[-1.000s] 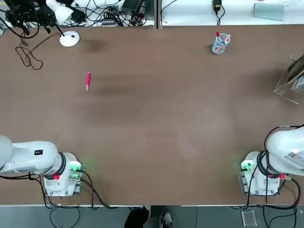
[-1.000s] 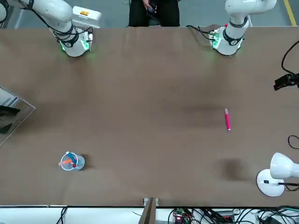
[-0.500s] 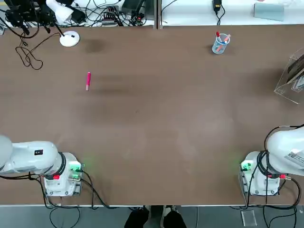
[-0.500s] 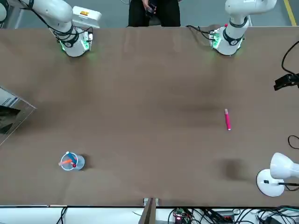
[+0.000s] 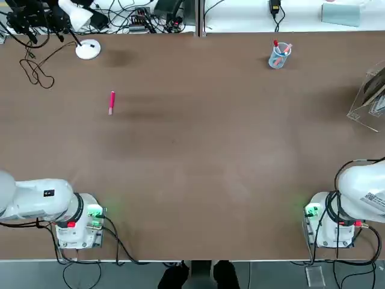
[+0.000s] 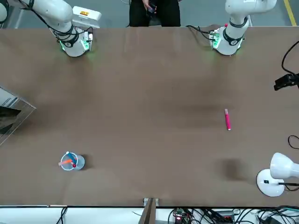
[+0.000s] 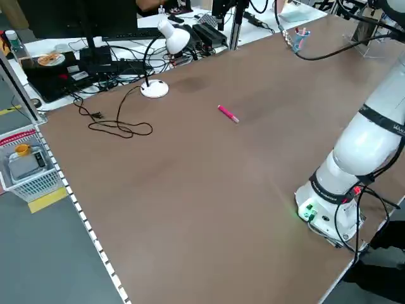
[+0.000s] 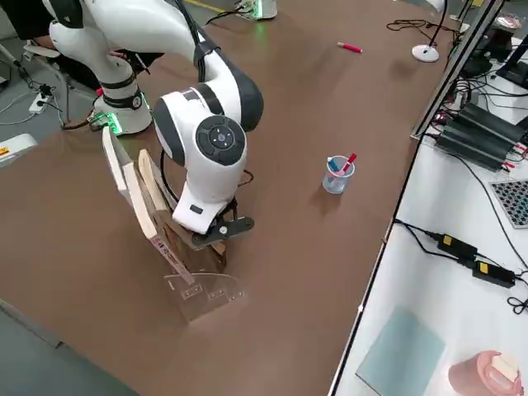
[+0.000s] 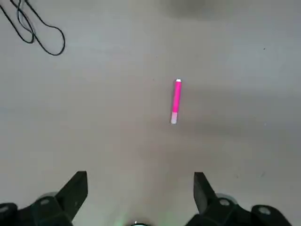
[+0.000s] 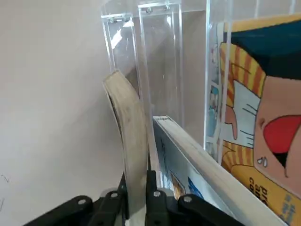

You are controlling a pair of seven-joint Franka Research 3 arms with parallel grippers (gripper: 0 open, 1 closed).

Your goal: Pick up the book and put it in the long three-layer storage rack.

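Note:
The right wrist view shows my right gripper (image 10: 135, 190) shut on the book (image 10: 129, 141). Only the book's pale tan edge shows; its cover is hidden. It stands upright between the clear panels of the long three-layer storage rack (image 10: 160, 61), beside a white book (image 10: 197, 160) and a colourful comic (image 10: 254, 103). The rack (image 5: 366, 105) stands at the table's far right edge, where the right side view has my right gripper (image 8: 213, 238) reaching down into the rack (image 8: 202, 293). My left gripper (image 9: 138, 188) hangs open and empty high above a pink pen (image 9: 175, 101).
A clear pen cup (image 5: 279, 55) stands at the back right. The pink pen (image 5: 112, 102) lies at the back left, near a white desk lamp (image 5: 88, 49) and a loose black cable (image 5: 36, 72). A person's shoes (image 5: 201, 276) show at the near edge.
Neither arm nor anything on the table has visibly moved. Only the person's shoes at the near edge have shifted.

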